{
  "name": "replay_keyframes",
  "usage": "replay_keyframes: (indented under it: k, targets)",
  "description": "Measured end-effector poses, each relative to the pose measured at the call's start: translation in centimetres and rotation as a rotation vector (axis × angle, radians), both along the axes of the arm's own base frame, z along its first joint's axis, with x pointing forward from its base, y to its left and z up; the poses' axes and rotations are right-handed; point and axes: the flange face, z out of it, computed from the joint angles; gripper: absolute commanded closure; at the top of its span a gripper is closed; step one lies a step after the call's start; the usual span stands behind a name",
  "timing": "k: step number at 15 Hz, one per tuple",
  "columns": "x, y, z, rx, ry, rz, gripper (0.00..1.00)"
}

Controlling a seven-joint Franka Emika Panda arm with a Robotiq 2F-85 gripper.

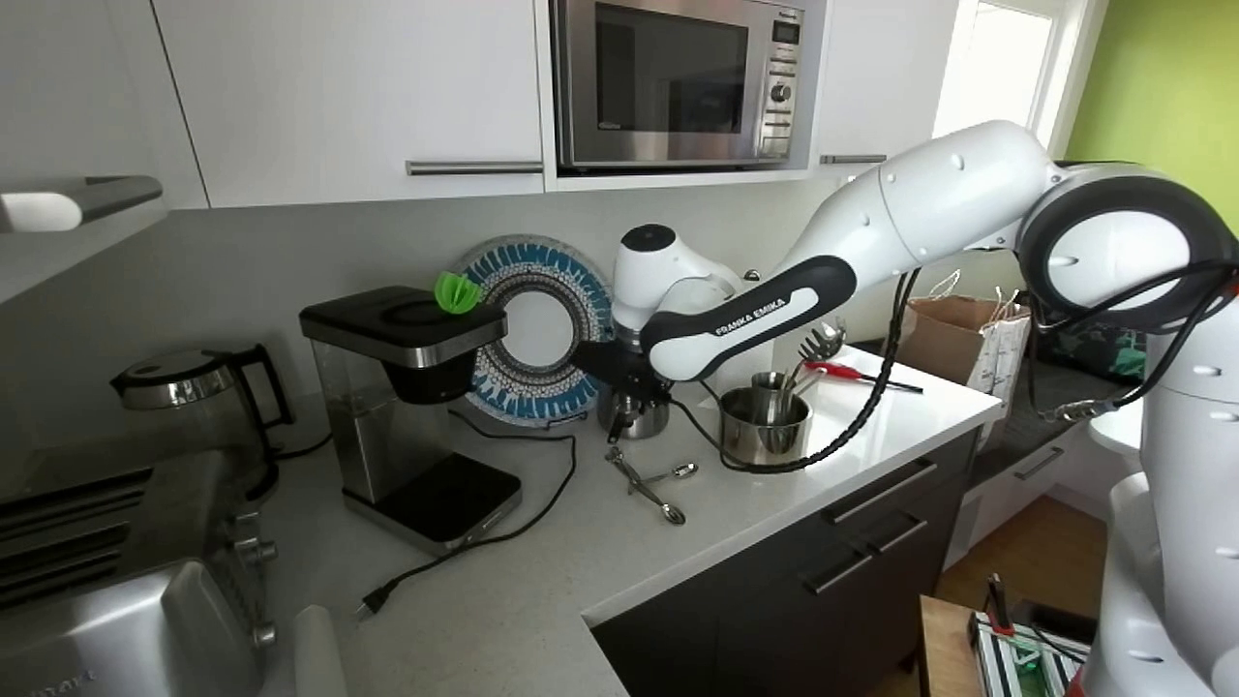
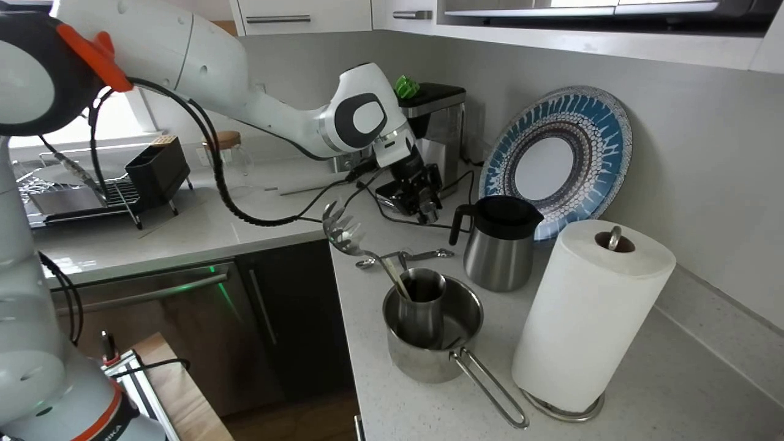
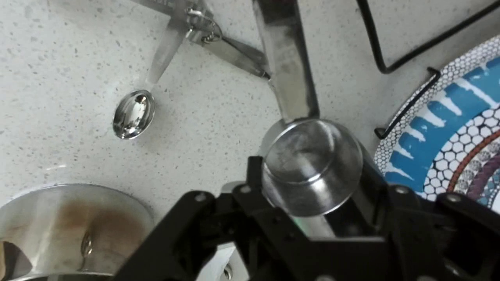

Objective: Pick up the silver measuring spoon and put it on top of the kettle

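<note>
Silver measuring spoons lie crossed on the counter, joined at a ring. They show in both exterior views (image 1: 673, 514) (image 2: 432, 253) and in the wrist view (image 3: 134, 114). My gripper (image 1: 629, 402) is above and beside them, apart from them. In the wrist view, the jaws (image 3: 312, 171) are closed around a silver measuring cup (image 3: 308, 156), its flat handle pointing up the picture. The cup also shows at the fingertips in an exterior view (image 2: 429, 212). A glass kettle (image 1: 184, 389) with a dark lid stands at the far left. A steel jug (image 2: 499, 251) with a black lid stands near my gripper.
A steel pot (image 2: 429, 361) holds a metal cup and utensils. A paper towel roll (image 2: 594, 312) stands near it. A patterned plate (image 2: 612, 147) leans on the wall. A coffee maker (image 1: 407, 329), black cable (image 1: 542, 518) and toaster (image 1: 126, 610) are on the counter.
</note>
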Motion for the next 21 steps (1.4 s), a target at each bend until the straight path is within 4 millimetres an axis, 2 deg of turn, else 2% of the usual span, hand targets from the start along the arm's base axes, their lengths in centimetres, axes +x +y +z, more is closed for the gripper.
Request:
replay_keyframes:
  k: [1,2,3,5,9,11,14,15,16,17,18,21]
  targets:
    - [-0.7,-0.9,0.8,0.031,-0.027,-0.030,0.42]
    - [-1.3,-1.5,1.6,0.061,-0.063,-0.051,0.42]
    - [-1.8,-1.9,2.1,0.078,-0.088,-0.062,0.67]
    - [-2.4,-2.1,2.5,0.087,-0.099,-0.067,0.67]
    - [-1.8,-2.2,4.1,0.136,-0.189,-0.125,0.67]
    - [-1.9,-3.3,5.4,0.178,-0.249,-0.192,0.67]
    - [-2.8,-6.4,6.6,0.234,-0.310,-0.312,0.67]
    - [-3.2,-7.7,6.8,0.247,-0.324,-0.358,0.42]
    - [-3.7,-9.1,6.8,0.268,-0.337,-0.404,0.42]
    - [-4.0,-10.3,6.7,0.280,-0.344,-0.433,0.67]
    - [-4.2,-11.1,6.6,0.284,-0.347,-0.450,0.67]
    - [-4.2,-11.4,7.0,0.295,-0.359,-0.463,0.67]
